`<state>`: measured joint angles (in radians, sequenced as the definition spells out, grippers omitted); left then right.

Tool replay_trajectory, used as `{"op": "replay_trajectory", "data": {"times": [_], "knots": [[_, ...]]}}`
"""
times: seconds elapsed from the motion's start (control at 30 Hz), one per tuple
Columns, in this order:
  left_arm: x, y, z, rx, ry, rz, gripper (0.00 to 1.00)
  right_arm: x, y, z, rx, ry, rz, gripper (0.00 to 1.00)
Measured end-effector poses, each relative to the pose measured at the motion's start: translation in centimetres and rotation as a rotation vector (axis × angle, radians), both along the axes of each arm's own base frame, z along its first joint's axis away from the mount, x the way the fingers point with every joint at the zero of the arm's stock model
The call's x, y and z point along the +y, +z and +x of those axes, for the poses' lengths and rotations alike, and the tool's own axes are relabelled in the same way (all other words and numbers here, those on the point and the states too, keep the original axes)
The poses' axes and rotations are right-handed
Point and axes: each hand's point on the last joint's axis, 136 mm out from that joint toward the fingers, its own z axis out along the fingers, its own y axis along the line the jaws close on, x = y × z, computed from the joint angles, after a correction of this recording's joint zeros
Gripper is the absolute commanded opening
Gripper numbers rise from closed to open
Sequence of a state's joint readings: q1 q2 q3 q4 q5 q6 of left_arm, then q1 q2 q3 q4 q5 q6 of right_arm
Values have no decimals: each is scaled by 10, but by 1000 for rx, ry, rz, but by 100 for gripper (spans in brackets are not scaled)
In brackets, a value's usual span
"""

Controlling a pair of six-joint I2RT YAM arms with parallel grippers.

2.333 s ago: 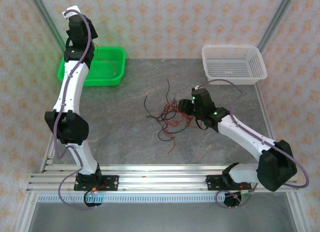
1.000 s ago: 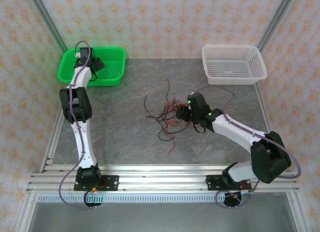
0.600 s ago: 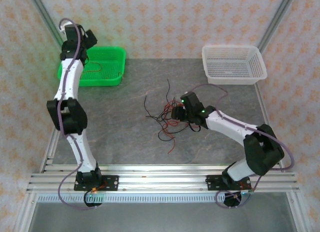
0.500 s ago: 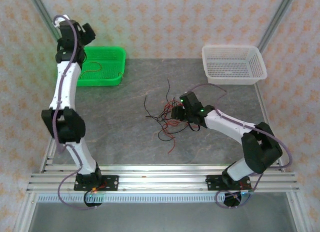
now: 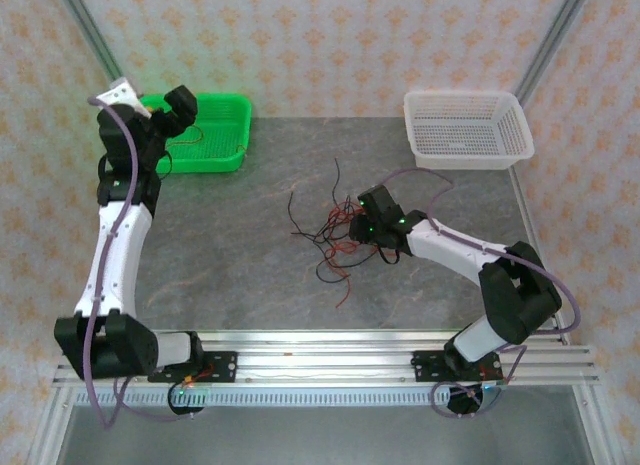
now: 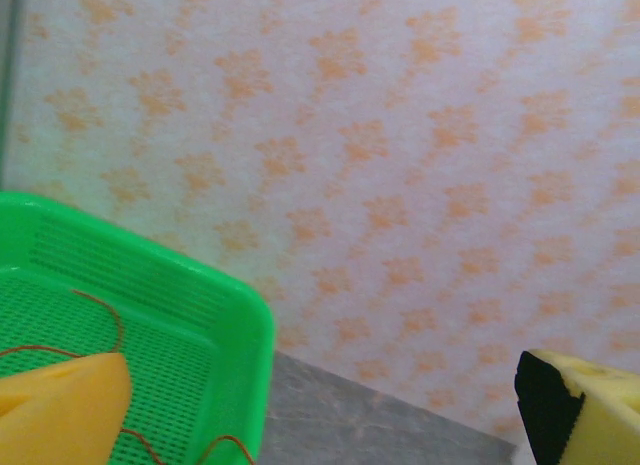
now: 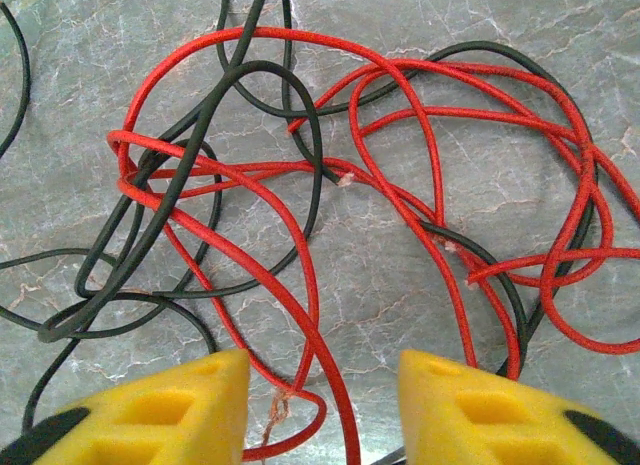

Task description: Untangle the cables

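**Right hand open over the tangle, left hand wide by the green tray**

From the top camera I can't make out the right hand's (image 5: 362, 217) pads. They sit against the edge of the cables (image 5: 335, 230), where red and black strands blur into one knot on the bench (image 5: 250, 255). The wrist camera helps: the yellow pads (image 7: 170, 405) stand apart with a red strand running between them, neither visibly pressing it. That hand is open and holds nothing. The rest of the tangle spreads just ahead of the pads, with its loops cut off at the frame edges.

The left hand (image 5: 180, 103) is spread wide and empty above the green tray (image 5: 225, 110). A fine red wire (image 6: 105, 307) lies in the tray, one end in view.

Against half a second ago, the left arm has folded low and its hand has come down from above the tray's far corner. The right hand has hardly shifted.
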<state>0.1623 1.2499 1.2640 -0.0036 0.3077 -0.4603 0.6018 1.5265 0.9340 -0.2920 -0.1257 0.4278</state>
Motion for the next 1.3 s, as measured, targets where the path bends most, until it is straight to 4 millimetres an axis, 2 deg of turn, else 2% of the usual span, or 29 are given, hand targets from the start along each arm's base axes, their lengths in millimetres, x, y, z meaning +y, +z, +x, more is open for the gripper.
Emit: {"op": "replay_trajectory", "data": {"times": [0.1,0.13,0.27,0.37,0.43,0.5,0.63,0.7,0.73,0.8,1.0,1.3], "knots": [[-11,10,-22,-55,-74,-31,99,1,-1,0,1,2,-1,6],[-15,14,-28,-71,-98,-40,99,1,-1,0,1,2,-1,0],[-32,14,-42,-90,-193,-72,99,3,4,1,-2,2,5,0],[-42,-6,-47,-48,-240,-100,97,8,22,7,-30,17,18,0],[-46,-21,-50,-14,-258,-114,96,12,45,12,-73,33,38,0],[-56,-35,-56,20,-281,-125,93,18,80,18,-144,55,75,0],[-89,-46,-72,46,-365,-126,72,27,156,23,-298,101,160,0],[-102,-48,-79,47,-403,-125,60,30,189,23,-367,130,195,0],[-106,-50,-81,49,-414,-121,57,31,200,23,-391,140,205,0],[-114,-59,-84,66,-435,-122,56,34,224,23,-441,171,223,0],[-138,-85,-89,131,-503,-123,62,36,269,26,-546,239,241,0],[-196,-89,-113,120,-662,-60,64,32,345,36,-707,244,301,0]]}}
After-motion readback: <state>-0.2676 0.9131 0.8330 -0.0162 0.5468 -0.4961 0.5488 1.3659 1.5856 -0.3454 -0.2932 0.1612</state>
